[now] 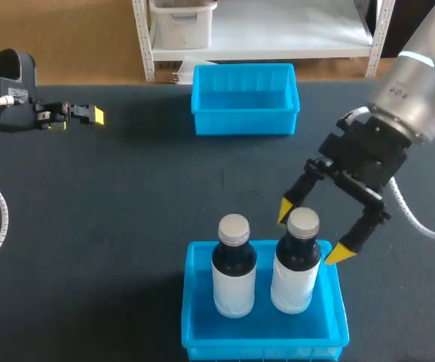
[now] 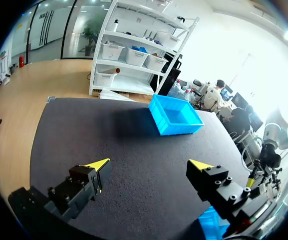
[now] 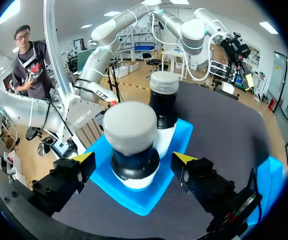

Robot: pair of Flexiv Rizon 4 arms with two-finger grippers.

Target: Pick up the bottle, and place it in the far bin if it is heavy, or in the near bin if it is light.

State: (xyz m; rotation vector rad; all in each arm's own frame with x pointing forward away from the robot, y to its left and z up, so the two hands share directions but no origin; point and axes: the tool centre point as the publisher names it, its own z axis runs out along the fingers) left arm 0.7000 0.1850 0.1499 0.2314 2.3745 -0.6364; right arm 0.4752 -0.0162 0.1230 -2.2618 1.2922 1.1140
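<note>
Right gripper (image 1: 311, 232): jaws spread either side of the bottle (image 1: 296, 265) cap, clear of it. The bottle stands upright in the near bin (image 1: 262, 348), lower middle of frame, beside a second bottle (image 1: 234, 271). Left gripper (image 2: 150, 166): jaws spread over bare tabletop (image 2: 134, 135). Step judged as release into the near bin; next move calls for a straight lift off the cap without tipping it.

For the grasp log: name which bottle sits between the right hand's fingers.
The right bottle in the near bin: the open right hand flanks its cap. The left bottle stands outside the fingers.
</note>
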